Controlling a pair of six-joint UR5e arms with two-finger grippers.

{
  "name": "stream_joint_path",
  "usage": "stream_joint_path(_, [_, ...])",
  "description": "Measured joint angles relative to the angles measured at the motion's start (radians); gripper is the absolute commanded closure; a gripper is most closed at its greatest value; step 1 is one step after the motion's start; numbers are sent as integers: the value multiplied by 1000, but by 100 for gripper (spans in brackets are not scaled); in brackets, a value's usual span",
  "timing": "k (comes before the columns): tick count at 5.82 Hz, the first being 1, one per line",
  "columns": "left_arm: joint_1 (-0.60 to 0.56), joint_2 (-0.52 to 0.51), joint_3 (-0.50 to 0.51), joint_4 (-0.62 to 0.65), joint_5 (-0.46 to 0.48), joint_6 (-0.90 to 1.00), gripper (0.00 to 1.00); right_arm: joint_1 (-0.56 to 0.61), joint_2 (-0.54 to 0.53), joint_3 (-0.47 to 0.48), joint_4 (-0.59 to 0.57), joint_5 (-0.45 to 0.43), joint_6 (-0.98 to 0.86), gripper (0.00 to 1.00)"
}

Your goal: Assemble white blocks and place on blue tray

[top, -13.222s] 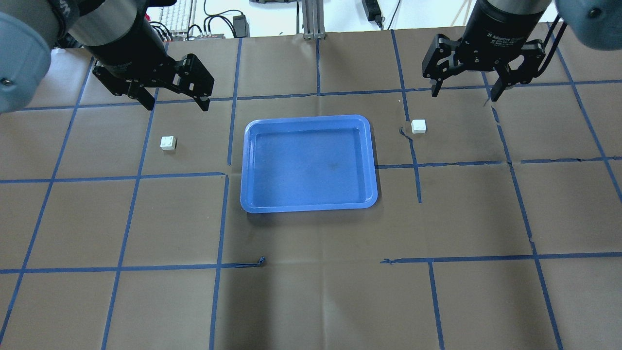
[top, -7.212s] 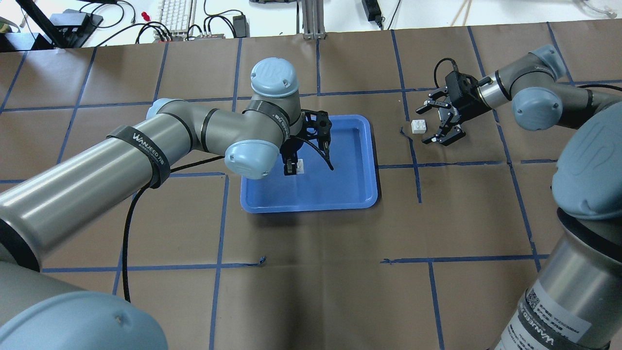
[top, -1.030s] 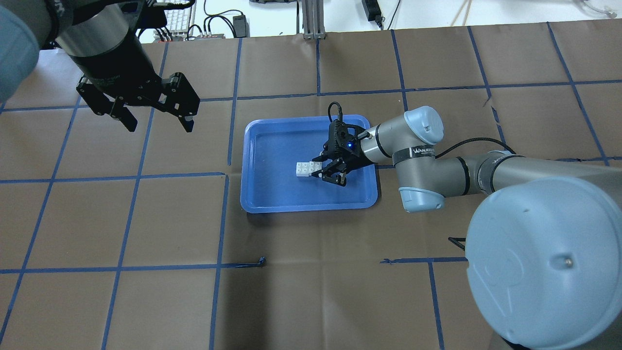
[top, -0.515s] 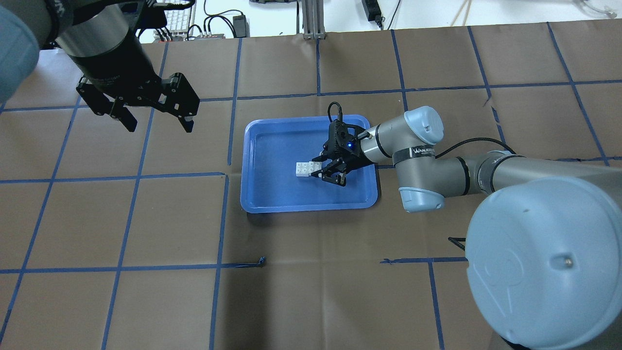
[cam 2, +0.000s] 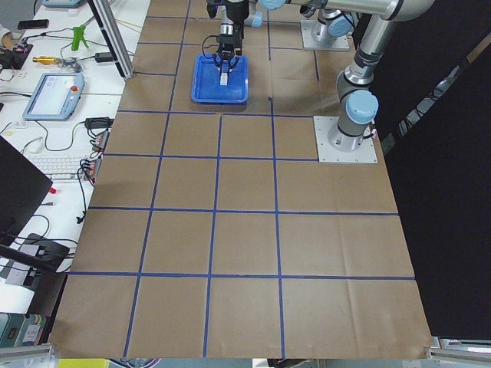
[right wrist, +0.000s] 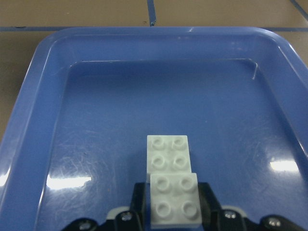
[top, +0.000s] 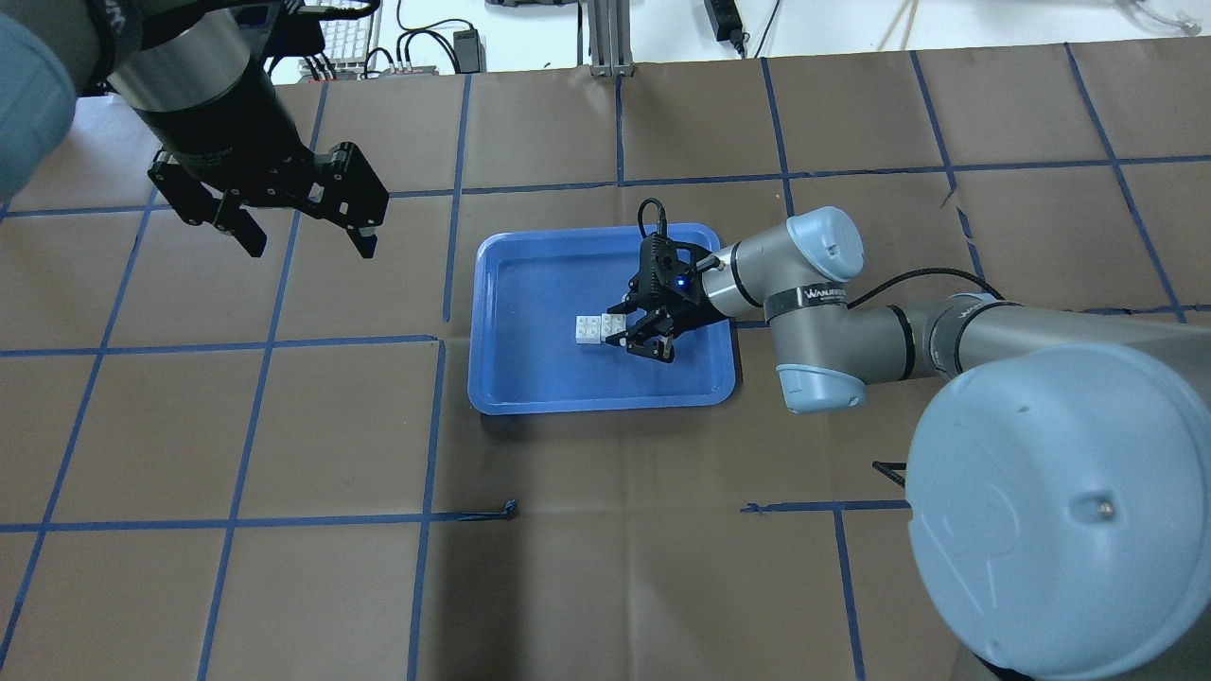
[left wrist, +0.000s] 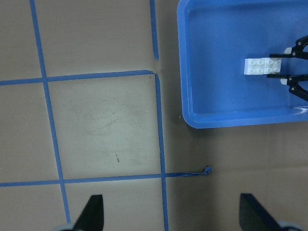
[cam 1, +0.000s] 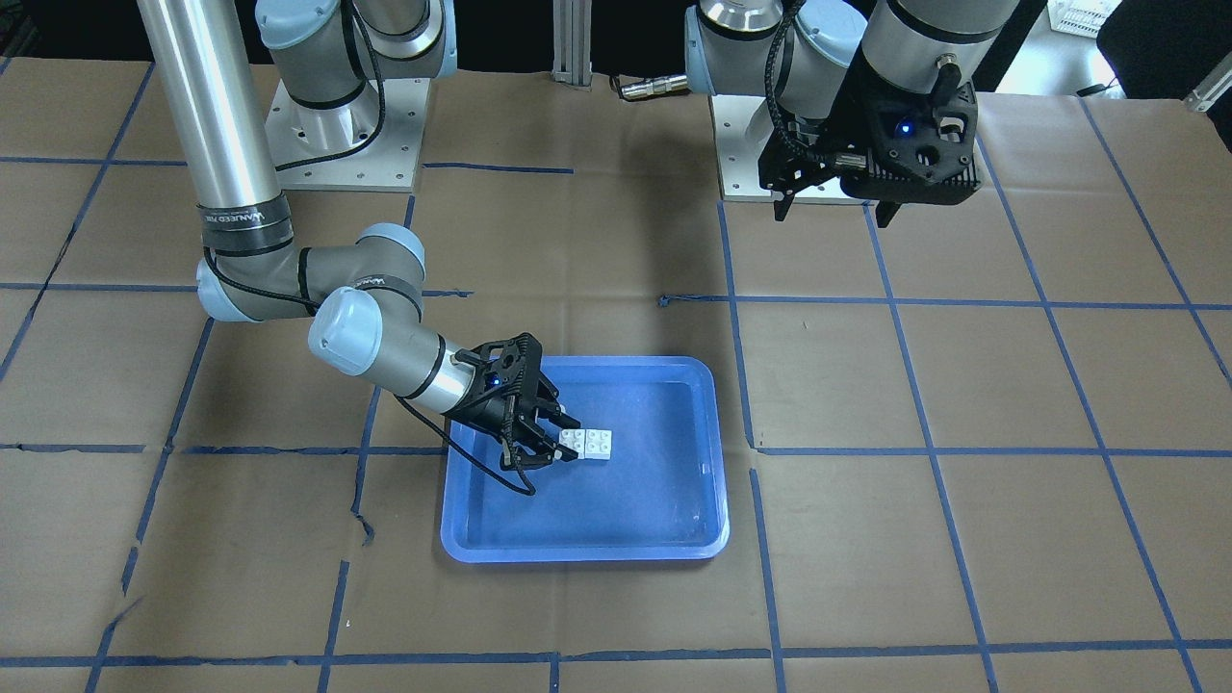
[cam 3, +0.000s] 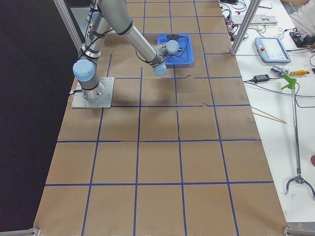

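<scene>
Letting go of the nearer white block [right wrist: 174, 199], the right claw [top: 624, 328] reached low into the blue tray [right wrist: 159, 36], its two black fingers [right wrist: 139, 195] close to that block's side walls. The block sat studs up, right at the fingertips. Just beyond it lay the farther white block [right wrist: 168, 154], also studs up and touching the first end to end, a little offset sideways, with nothing gripping it. I could not tell whether the nearer one rested flat on the tray floor or sat slightly raised. Both were roughly mid-tray, well inside the raised rim. Past the tray spread the brown tabletop [top: 587, 530] with its blue tape lines. Farthest off, on the robot's left and well apart from the tray, the left claw [top: 310, 248] hung above the tabletop, spread wide and holding nothing. Counted: two white blocks with four studs each, one tray, two claws.
</scene>
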Motion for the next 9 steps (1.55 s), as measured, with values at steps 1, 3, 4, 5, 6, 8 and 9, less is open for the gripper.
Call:
stream_joint_path(1, [0,1,-1,1,0,0,1,0,0,0,0,1,0,49])
stream_joint_path(3, [0,1,-3,20,-1,-1,1,0,0,0,0,2,0,48])
stream_joint_path(4, [0,1,-5,32,-2,-2,1,0,0,0,0,1,1,11])
stream_joint_path(5, [0,0,-5,35,-2,-1,1,0,-1,0,3,0,15,0])
stream_joint_path(6, [0,0,-6,36,-2,0,1,0,-5,-5,5,-2,65,0])
stream_joint_path(8, [0,-1,-6,37,-2,0,1,-5,-32,-28,20,-26,184,0])
stream_joint_path(9, [0,-1,-6,37,-2,0,1,-9,-67,-55,91,-64,227,0])
